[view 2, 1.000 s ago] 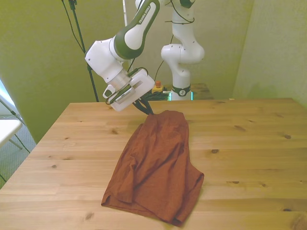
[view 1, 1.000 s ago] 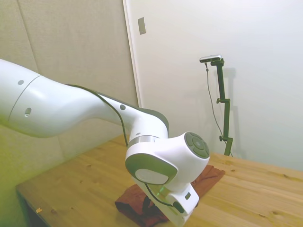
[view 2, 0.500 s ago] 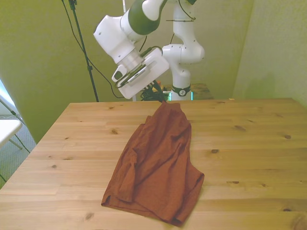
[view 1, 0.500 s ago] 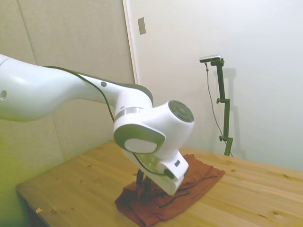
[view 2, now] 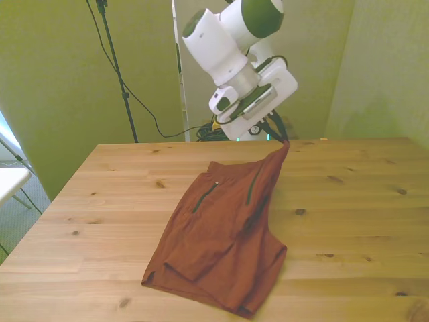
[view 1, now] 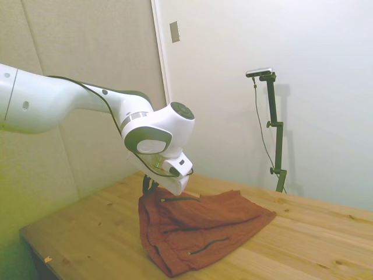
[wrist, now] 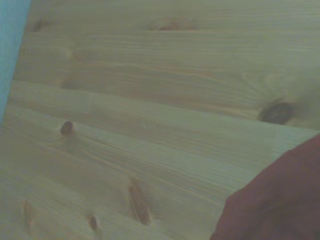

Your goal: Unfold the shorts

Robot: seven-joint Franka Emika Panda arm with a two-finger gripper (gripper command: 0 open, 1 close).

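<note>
The hand (view 2: 280,136) is pinching one corner of the shorts (view 2: 221,235) and holding it lifted off the surface (view 2: 120,201), toward the front view's right. The rest of the shorts is lying on the wood, one layer partly opened, two dark pocket slits showing. To do this well, the pull probably needs to be slow and low, carrying the corner outward until the folded layer is lying flat, then letting go.
</note>
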